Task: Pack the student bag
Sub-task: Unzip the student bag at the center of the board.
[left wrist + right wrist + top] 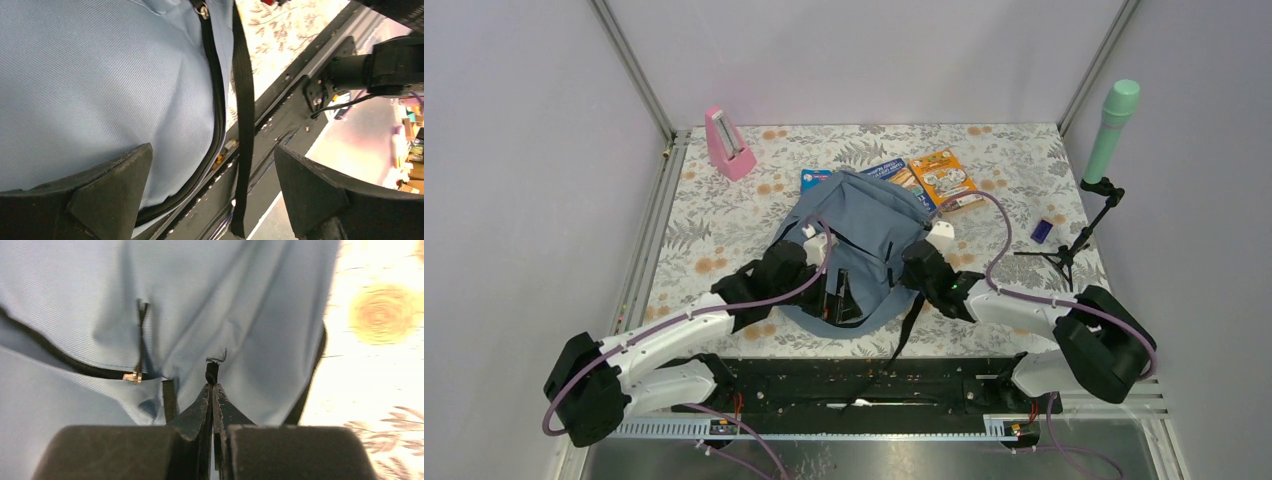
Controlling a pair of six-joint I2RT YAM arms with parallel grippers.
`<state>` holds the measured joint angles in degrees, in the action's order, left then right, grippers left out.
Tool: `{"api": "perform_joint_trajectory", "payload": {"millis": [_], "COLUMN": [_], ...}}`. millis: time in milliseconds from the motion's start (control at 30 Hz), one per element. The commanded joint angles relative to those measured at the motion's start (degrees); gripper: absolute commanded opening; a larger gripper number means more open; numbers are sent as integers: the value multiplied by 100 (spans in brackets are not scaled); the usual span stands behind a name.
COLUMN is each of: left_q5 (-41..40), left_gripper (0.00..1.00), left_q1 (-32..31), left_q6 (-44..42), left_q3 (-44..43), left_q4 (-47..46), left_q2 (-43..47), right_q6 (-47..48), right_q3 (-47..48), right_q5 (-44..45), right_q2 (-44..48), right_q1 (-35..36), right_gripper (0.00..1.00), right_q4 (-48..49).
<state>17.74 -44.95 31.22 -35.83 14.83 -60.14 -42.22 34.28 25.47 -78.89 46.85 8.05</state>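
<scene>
two arms stretched in from the near edge of the flower-patterned table [714, 220] and met the student bag [864, 230], which lay in the middle of the table between them, its dark opening turned toward the arms. the left gripper [212, 150] stood spread wide with nothing between its jaws; one finger [110, 185] lay against the grey-blue fabric at the bag's left side, the other hung clear of it. a black zipper [217, 100] ran along the seam there, and a black strap [244, 125] trailed from the bag over the table's edge and the black rail. the right gripper [213, 386] was at the bag's right side, its jaws pressed fully together on a small black tab [212, 371] — the tab stuck out just past the tips, with creased fabric behind it. beyond the bag, partly tucked under its far end, lay a blue book [894, 170] and an orange book [945, 178] side by side. to the right, well apart from the bag, sat a small purple object [1041, 230] near a black stand [1074, 245] that carried a pale green cylinder [1112, 130]. at the far left corner stood a pink wedge-shaped object [727, 145] — upright.
</scene>
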Motion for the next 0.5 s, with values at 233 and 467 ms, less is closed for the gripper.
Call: {"api": "perform_joint_trajectory", "payload": {"millis": [233, 467], "left_q5": [-194, -483], "left_gripper": [99, 99], "left_q1": [-838, -997], "left_q6": [491, 702], "left_q3": [-76, -140], "left_q4": [-1711, -1941], "left_q2": [-647, -699], "right_q6": [955, 1759], "right_q3": [-270, 147], "right_q5": [-561, -1938], "right_q2": [1150, 812], "right_q1": [-421, -420], "right_gripper": [52, 38], "right_q4": [-504, -633]}}
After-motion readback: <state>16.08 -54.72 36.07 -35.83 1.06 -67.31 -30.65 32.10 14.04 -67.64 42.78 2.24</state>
